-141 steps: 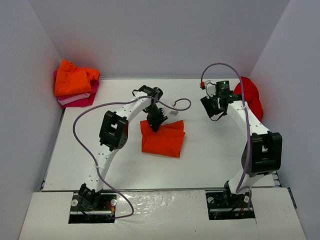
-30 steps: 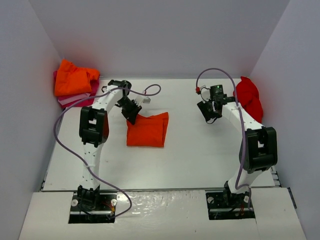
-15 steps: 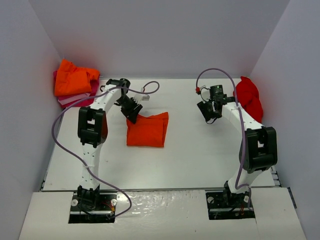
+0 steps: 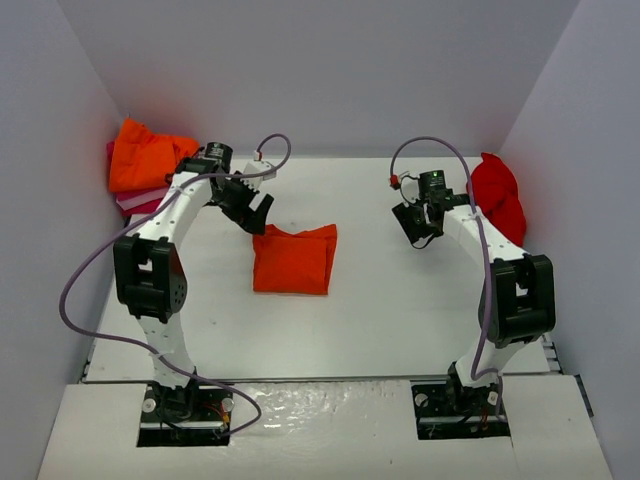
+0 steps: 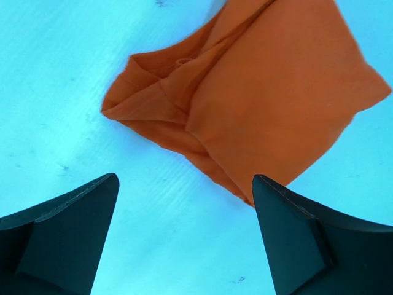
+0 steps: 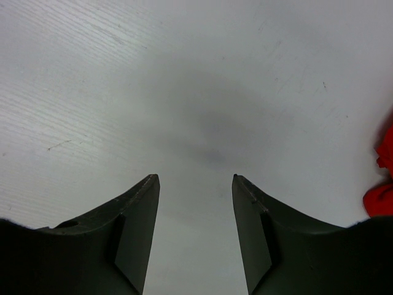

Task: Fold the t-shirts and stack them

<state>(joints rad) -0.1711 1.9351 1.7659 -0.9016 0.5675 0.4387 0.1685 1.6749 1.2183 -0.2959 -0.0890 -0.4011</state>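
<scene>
We are looking down at our left gripper [image 4: 256, 211], which is hanging just beyond the far left corner of the folded orange t-shirt [image 4: 293, 260]. Its jaws are standing wide apart with nothing between them. From the left wrist camera, the shirt is lying ahead of both fingertips [image 5: 104, 187], near them but not touching. Its bunched corner of overlapping folds is pointing toward the left finger, and its smoother folded panel is spreading away to the right. The shirt is resting flat on the white table [image 4: 400, 300], a little left of the middle.

Our right gripper [image 4: 418, 225] is hovering over bare table on the right side, well apart from the folded shirt. Its jaws are standing partly apart, and the gap between them is showing only the table surface. The deeper red t-shirt [image 4: 497, 195] is lying crumpled against the right wall, just beyond this arm. A sliver of it is showing at the right edge of the right wrist view.

In the far left corner, another orange t-shirt [image 4: 148, 155] is sitting loosely on top of the pink and magenta folded ones [image 4: 150, 200]. This stack is lying near the left gripper, on its far left side.
</scene>
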